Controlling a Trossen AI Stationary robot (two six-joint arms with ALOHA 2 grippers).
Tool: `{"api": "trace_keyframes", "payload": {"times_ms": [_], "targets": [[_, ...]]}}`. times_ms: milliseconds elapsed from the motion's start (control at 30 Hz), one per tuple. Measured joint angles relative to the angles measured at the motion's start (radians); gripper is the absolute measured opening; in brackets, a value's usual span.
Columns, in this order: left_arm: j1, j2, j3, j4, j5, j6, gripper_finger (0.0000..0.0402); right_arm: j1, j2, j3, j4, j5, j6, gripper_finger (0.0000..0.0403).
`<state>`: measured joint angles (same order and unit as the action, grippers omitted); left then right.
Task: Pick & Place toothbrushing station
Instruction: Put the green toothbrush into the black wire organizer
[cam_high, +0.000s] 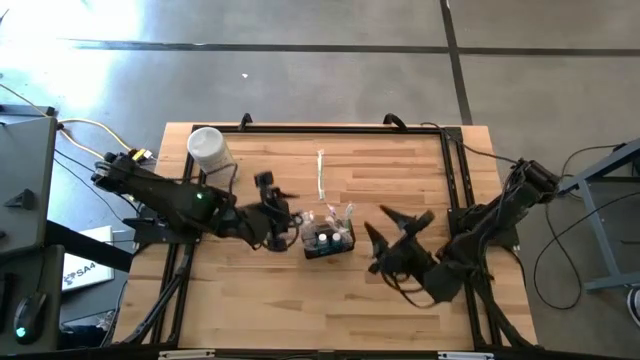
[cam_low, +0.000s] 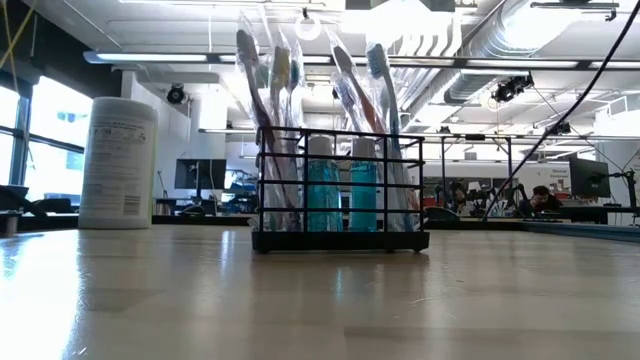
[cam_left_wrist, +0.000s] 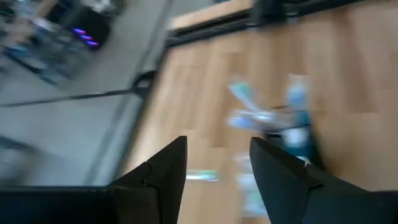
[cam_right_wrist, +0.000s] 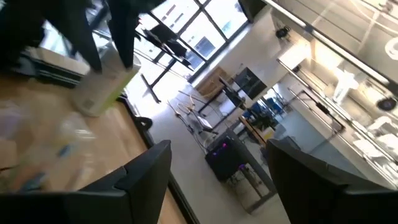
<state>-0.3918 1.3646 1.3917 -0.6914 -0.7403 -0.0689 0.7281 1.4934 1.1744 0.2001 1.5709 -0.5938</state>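
The wooden table (cam_high: 300, 300) shows whole only in the high view; the low view catches just its near surface, and there neither arm appears at all. The white canister (cam_high: 210, 148) stands near the table's far left corner, well behind the left pincer (cam_high: 284, 215); in the low view it rises at the left, its label text too small to read. The toothbrushing station (cam_high: 328, 238), a black wire holder, stands on the table between the two pincers, just beside the left one and farther from the right pincer (cam_high: 388, 238). From above its contents are a jumble of clear wrapping and teal spots; the low view alone shows them as upright packaged toothbrushes (cam_low: 262, 120) and teal tubes (cam_low: 322, 190) behind the bars. A single packaged toothbrush (cam_high: 321, 175) lies flat on the table beyond the station, seen clearly only from above. The left wrist view is blurred: the station (cam_left_wrist: 292, 124) is a smear ahead of the fingers (cam_left_wrist: 165, 171), which stand apart. The right wrist view looks mostly into the room, its fingers (cam_right_wrist: 146, 168) spread wide on nothing, the canister (cam_right_wrist: 106, 87) smeared ahead
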Motion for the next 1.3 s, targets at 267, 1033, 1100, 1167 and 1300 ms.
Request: {"api": "trace_keyframes", "payload": {"times_ms": [267, 1033, 1100, 1167, 1300], "targets": [[0.187, -0.001, 0.235, -0.31, 0.051, 0.143, 0.0163, -0.122, -0.121, 0.0, -0.34, -0.002, 0.307, 0.0254], [0.86, 0.248, 0.25, -0.306, 0.809, 1.153, 0.011, -0.457, -0.318, 0.0, -0.728, -0.687, 0.726, 0.0254], [0.859, 0.293, 0.25, -0.306, 0.808, 1.209, 0.011, -0.469, -0.335, 0.0, -0.736, -0.728, 0.733, 0.0254], [0.858, 0.331, 0.249, -0.306, 0.797, 1.28, 0.011, -0.48, -0.344, 0.0, -0.735, -0.767, 0.733, 0.0254], [0.859, 0.389, 0.248, -0.281, 0.745, 1.381, 0.011, -0.496, -0.368, 0.0, -0.759, -0.801, 0.733, 0.0254]]}}
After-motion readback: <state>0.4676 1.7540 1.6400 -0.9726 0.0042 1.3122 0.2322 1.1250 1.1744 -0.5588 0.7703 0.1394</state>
